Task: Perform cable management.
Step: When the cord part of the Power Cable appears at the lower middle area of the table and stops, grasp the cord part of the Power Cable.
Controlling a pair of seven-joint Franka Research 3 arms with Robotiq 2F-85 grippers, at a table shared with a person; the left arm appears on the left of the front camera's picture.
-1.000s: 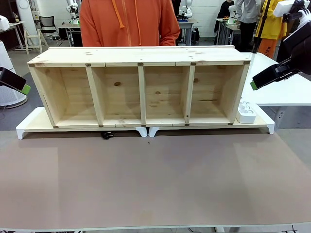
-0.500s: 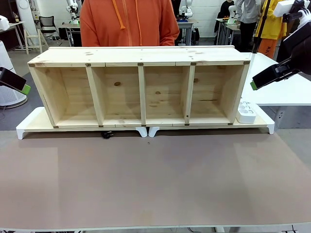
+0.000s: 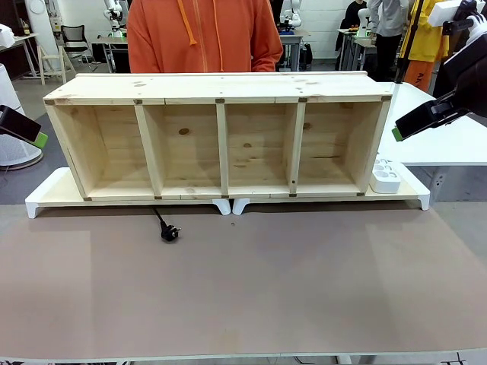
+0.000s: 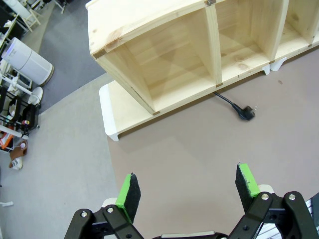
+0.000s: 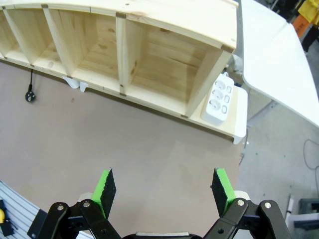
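Cable: the cable [image 3: 160, 220] comes out from under the white stand [image 3: 46, 199] that carries the wooden shelf [image 3: 221, 87]. Its round plug [image 3: 170, 234] lies on the bench [image 3: 266, 289] just in front, below the second compartment from the robot's left.
Left claw: the left claw [image 4: 188, 179] has its fingers spread wide with nothing between them. It hangs high over the bench's left end, well apart from the plug.
Right claw: the right claw [image 5: 163, 180] is likewise spread and empty, up near the power strip [image 5: 218, 98] at the shelf's right end.
Step in hand: probably fetching the plug end, and the left arm is the nearer one.
Doing it well: come down over the plug body rather than the thin cord. Turn the fingers across its width and keep clear of the stand's edge. Draw the cord out gently in case it snags underneath.
Hidden: most of the cord runs under or behind the shelf, so its slack and far end can't be seen.
Hard to read: the plug is small, and which way its pins face is unclear.
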